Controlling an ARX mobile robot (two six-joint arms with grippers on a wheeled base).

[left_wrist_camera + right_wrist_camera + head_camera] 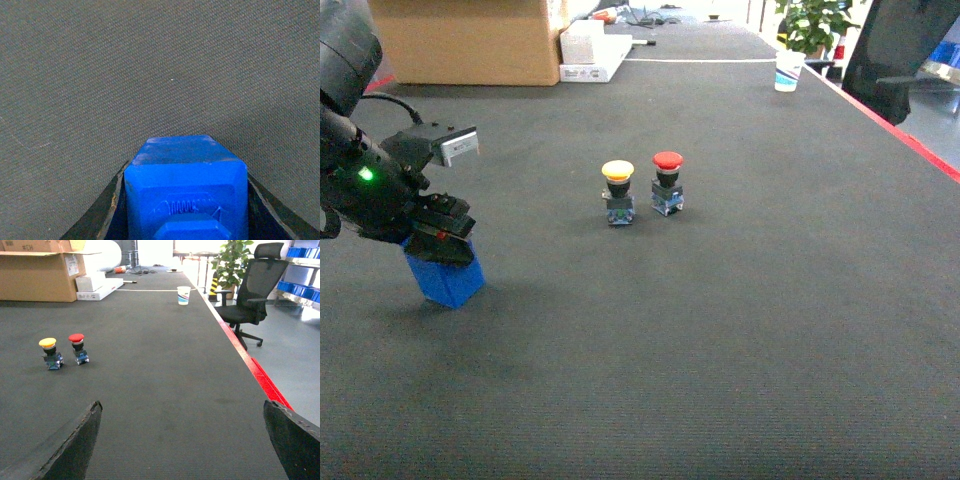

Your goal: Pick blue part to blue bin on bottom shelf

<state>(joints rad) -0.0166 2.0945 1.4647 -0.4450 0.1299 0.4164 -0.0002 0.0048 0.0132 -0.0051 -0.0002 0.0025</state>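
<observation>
far left of the yellow-capped push button (618, 192): one blue part (444, 276), pinched in the left end effector (440, 238), lower corner on or just above the dark bench (720, 330); contact unclear. long axis tilted, top leaning left toward the arm, lower end pointing down and right. in the left wrist view the same blue part (186, 187) fills the gap between two black fingers (102, 215), squeezed from both sides, moulded end face toward the camera, long axis running away from the lens over the matting.

at the landmark itself: one yellow-capped push button, upright on the bench. just right of it, close but apart: one red-capped push button (667, 182), also upright. two buttons counted in all, seen again at left in the right wrist view (50, 353) (78, 348).

behind and left of the yellow button, at the far bench end: one cardboard box (470, 40), one white flat box (595, 52) beside it. far behind and right: one paper cup (788, 70), one potted plant (813, 25), one black office chair (252, 292) off the bench's red edge.

right of the yellow button, low in the right wrist view: right end effector (182, 440) spread wide, nothing between its two dark fingertips (75, 447).
</observation>
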